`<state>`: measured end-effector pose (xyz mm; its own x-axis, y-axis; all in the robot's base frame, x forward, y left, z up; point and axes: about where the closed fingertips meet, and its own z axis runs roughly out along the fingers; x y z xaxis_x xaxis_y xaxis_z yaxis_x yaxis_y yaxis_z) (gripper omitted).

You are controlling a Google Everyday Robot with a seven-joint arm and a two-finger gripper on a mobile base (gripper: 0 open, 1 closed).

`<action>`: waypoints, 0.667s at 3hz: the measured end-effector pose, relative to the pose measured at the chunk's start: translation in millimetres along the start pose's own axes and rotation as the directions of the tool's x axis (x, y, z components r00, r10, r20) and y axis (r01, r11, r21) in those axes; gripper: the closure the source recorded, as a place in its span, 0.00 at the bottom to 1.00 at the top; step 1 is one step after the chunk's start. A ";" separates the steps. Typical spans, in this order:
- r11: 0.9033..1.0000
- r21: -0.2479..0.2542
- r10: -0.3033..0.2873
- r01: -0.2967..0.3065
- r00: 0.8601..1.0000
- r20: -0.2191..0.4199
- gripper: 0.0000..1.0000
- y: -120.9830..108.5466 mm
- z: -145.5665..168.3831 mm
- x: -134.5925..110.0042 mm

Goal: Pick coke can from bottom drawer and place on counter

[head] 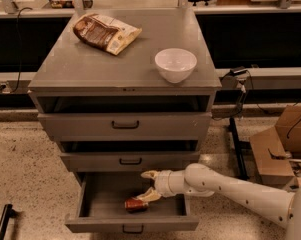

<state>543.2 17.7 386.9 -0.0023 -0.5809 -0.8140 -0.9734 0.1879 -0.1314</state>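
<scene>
The coke can (135,204), red, lies on its side inside the open bottom drawer (132,226), near the middle of the drawer floor. My gripper (144,186) reaches into the drawer from the right and is open, its cream fingers spread wide. The lower finger (150,196) rests right at the can's right end, while the upper one sits just under the middle drawer's front. The can is not between the fingers. The counter (90,64) is the grey cabinet top above.
On the counter lie a brown-and-cream snack bag (106,32) at the back left and a white bowl (175,64) at the front right. The top drawer (125,125) stands slightly open. Cardboard boxes (282,146) and a black stand sit on the floor to the right.
</scene>
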 end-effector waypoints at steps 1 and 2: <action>0.999 0.004 0.045 -0.045 0.998 -0.035 0.24 -0.9 18.0 38.3; 0.997 0.016 0.072 -0.071 0.991 -0.112 0.18 -0.4 52.8 81.4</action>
<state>555.5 12.2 290.8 -0.0979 -0.6506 -0.7531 -0.9670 0.2410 -0.0825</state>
